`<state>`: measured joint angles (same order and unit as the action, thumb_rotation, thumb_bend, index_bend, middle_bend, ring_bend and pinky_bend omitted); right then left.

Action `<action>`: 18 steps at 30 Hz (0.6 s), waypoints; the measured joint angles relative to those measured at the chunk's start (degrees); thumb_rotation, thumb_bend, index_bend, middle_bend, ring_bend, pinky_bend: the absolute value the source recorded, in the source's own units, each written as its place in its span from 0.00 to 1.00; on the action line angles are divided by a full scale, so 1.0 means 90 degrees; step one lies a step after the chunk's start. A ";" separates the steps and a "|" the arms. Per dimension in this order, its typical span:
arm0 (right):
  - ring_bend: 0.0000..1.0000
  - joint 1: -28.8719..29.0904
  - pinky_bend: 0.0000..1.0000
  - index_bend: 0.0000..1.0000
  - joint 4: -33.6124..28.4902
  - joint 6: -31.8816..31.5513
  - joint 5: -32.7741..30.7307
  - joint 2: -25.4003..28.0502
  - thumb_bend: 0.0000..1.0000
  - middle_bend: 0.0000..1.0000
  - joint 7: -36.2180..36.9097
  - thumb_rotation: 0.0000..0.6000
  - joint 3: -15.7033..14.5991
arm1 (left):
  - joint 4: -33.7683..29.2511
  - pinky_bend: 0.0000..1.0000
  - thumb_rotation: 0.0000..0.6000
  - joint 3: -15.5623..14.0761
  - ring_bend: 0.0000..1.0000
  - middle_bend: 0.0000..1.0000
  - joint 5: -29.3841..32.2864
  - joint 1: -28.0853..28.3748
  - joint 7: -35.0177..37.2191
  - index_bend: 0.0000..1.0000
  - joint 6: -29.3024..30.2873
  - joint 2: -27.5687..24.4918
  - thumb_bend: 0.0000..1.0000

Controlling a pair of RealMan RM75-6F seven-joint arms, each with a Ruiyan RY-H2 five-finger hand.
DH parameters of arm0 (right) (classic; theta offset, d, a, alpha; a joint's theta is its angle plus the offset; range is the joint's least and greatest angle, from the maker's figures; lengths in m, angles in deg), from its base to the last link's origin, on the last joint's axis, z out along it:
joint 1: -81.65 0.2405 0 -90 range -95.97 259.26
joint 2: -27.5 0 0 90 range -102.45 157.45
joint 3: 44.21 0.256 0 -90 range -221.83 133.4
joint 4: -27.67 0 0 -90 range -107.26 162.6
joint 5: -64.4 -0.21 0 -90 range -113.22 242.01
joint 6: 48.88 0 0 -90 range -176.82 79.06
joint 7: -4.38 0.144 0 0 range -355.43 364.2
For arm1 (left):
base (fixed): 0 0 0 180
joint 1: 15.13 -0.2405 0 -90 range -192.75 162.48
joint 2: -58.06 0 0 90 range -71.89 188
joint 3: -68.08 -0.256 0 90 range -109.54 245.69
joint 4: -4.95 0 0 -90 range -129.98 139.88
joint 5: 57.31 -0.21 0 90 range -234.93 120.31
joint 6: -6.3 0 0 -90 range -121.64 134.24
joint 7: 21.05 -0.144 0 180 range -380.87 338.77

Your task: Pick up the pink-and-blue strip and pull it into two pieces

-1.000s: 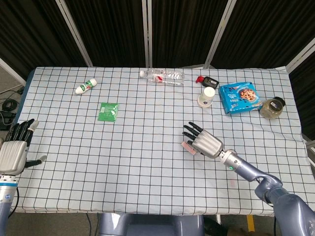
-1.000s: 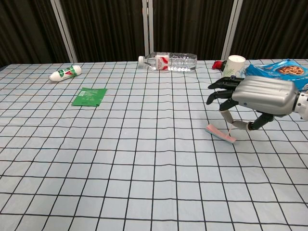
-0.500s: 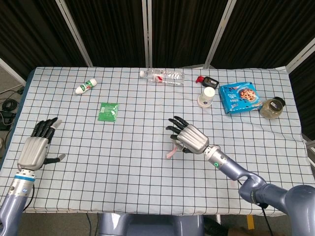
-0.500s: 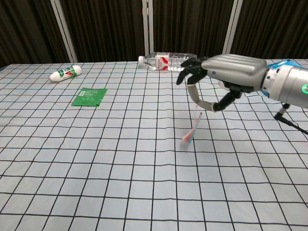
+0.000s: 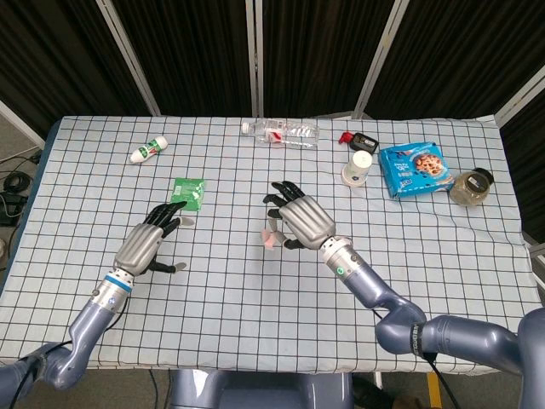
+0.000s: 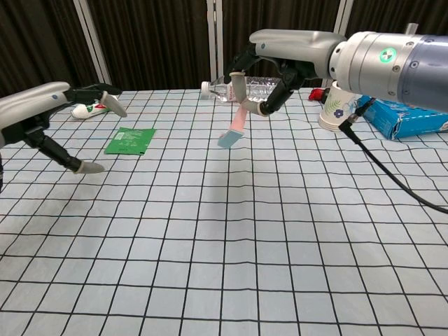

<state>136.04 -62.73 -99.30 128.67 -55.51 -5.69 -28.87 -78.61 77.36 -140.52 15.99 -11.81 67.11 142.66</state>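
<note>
While the strip (image 5: 271, 236) is seen at the centre of the head view, it is pinched at its top by the right robot hand (image 5: 298, 221) above the worktop (image 5: 255, 298); the left robot hand (image 5: 149, 245) is spread and empty, lower left. A slip is judged likely, since only one end is held.

From the chest view, the strip (image 6: 234, 129) is seen dangling upper centre from the right robot hand (image 6: 269, 66); the left robot hand (image 6: 49, 115) is cut off at the frame's left edge, and the pinch point is partly hidden.

The right hand (image 5: 300, 221) hides only the strip's top end; the cookie pack (image 6: 413, 115) runs off-frame.
</note>
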 measured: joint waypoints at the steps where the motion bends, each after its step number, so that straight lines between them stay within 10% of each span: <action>1: 0.00 0.0023 0.00 0.71 -0.0055 0.0006 -0.0124 -0.0008 0.46 0.22 -0.0092 1.00 0.0034 | 0.0013 0.00 1.00 0.0037 0.00 0.00 0.0072 0.0060 -0.0032 0.31 -0.0058 0.0079 0.22; 18: 0.00 0.0258 0.00 0.72 -0.0474 -0.0140 -0.1002 -0.0124 0.46 0.23 -0.0939 1.00 0.0132 | -0.0030 0.00 1.00 0.0372 0.00 0.00 0.0943 0.0733 -0.0678 0.38 -0.0627 0.0944 0.26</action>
<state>138.36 -67.00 -100.55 119.66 -56.63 -14.13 -27.69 -78.89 80.71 -132.03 22.59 -17.92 61.47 151.16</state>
